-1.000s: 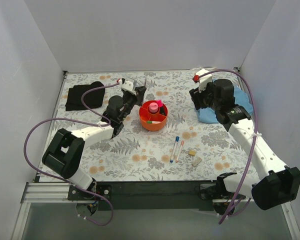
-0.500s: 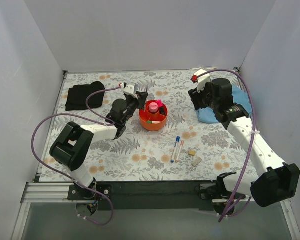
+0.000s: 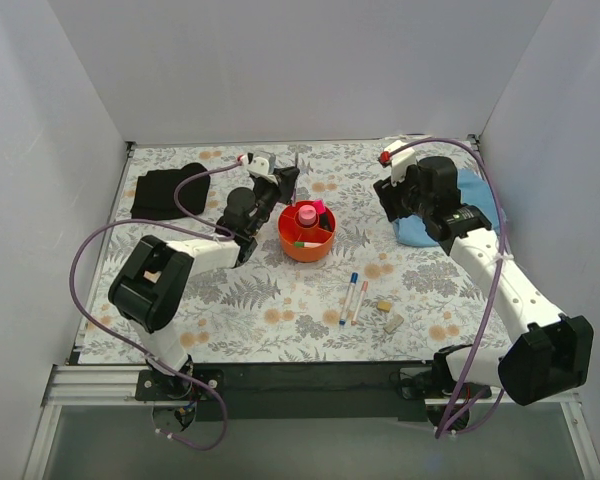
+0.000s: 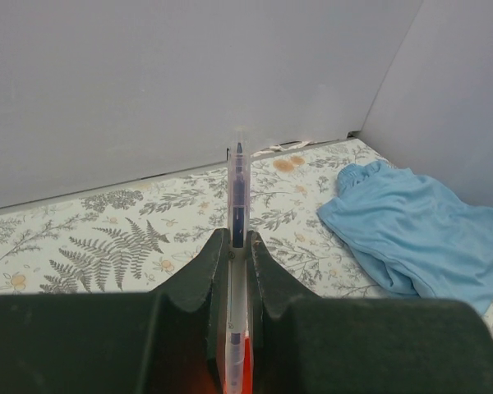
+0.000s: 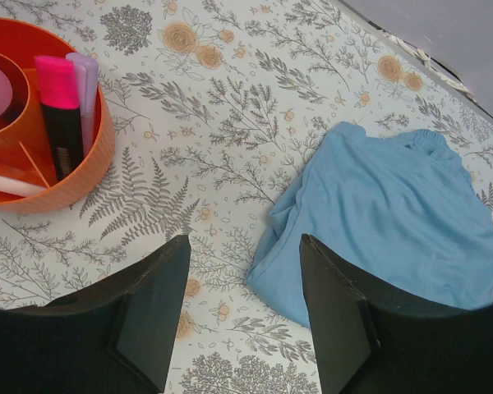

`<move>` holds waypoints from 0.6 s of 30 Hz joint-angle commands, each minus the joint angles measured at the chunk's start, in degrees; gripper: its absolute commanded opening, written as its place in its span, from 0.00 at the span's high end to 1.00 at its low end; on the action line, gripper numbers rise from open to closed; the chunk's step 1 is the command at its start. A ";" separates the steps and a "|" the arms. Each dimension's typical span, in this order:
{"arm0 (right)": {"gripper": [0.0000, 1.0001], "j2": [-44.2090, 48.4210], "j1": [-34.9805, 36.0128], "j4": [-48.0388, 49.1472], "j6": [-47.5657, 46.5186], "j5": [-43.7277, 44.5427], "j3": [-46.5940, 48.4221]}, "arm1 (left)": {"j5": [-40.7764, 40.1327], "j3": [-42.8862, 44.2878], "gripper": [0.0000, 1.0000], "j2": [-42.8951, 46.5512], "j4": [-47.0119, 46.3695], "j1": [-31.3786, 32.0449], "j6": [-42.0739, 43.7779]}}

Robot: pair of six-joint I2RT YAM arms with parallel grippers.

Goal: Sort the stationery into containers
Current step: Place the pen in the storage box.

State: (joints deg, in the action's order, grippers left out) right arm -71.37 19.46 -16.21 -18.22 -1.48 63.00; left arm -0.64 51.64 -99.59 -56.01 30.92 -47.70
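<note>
My left gripper (image 3: 285, 184) is shut on a thin clear pen (image 4: 237, 193) with dark ink that stands out past the fingertips. It hovers at the far left rim of the round orange tray (image 3: 293, 248). The tray holds a pink bottle (image 3: 306, 215) in the centre cup, a pink highlighter (image 5: 57, 107), a lilac marker (image 5: 87, 86) and a white pen (image 5: 8, 184). My right gripper (image 5: 245, 242) is open and empty above the table beside the light blue cloth (image 5: 386, 222). A blue-capped pen (image 3: 349, 297), an orange-capped pen (image 3: 359, 300) and two beige erasers (image 3: 384, 305) lie on the table.
A black cloth (image 3: 168, 192) lies at the far left. The light blue cloth (image 3: 418, 232) lies at the far right under my right arm. White walls close in the table on three sides.
My left gripper has moved right and towards the back with the pen, closer to the tray's rim. My right gripper has drifted slightly left.
</note>
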 commanded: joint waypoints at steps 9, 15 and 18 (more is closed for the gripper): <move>0.34 -1.93 -0.30 2.14 0.11 -0.55 1.78 | -0.14 0.05 1.00 -7.28 -4.98 -1.47 -0.02; 0.33 -2.37 -0.22 3.02 0.64 -1.07 1.16 | -0.15 -0.75 0.69 -5.97 -5.34 -1.47 0.24; 0.32 -2.80 -0.22 3.64 0.90 -1.51 1.33 | 0.03 -0.92 0.42 -4.22 -2.28 -1.47 0.33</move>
State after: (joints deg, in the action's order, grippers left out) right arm -73.65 19.46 -15.99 -18.02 -1.89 63.00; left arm -0.51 51.29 -108.20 -59.55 29.74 -47.75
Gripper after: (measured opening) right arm 0.675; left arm 0.432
